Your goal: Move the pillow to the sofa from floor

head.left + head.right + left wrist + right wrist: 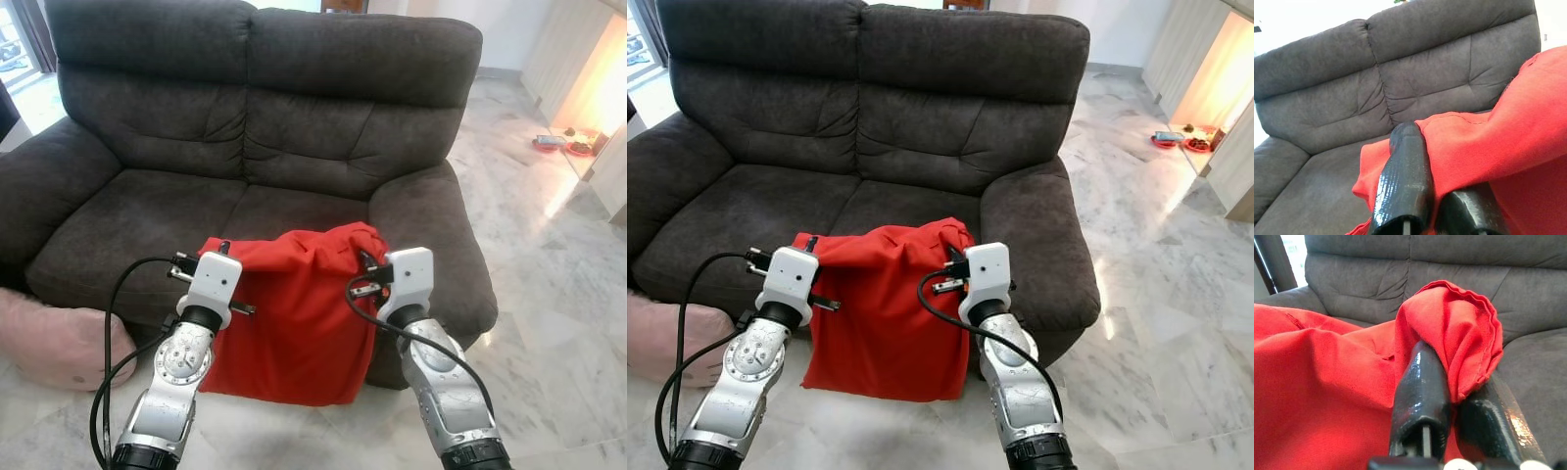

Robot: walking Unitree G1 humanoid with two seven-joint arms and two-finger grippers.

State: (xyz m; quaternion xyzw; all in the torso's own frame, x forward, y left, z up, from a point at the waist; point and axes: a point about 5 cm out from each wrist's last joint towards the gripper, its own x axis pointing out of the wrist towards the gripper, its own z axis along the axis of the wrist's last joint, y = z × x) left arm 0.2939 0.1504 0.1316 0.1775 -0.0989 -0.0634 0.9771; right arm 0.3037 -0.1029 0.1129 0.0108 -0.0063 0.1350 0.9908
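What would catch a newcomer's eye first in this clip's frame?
The bright red pillow stands out, held up against the front edge of the dark grey sofa, its lower edge near the marble floor. The left tool and the right tool each pinch an upper corner of its fabric. A pink cushion lies on the floor by the sofa's left end.

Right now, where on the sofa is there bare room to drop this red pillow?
Both seat cushions of the sofa lie bare between the armrests, beyond the red pillow gripped by the left gripper and right gripper. The floor at left is crowded by a pink pillow.
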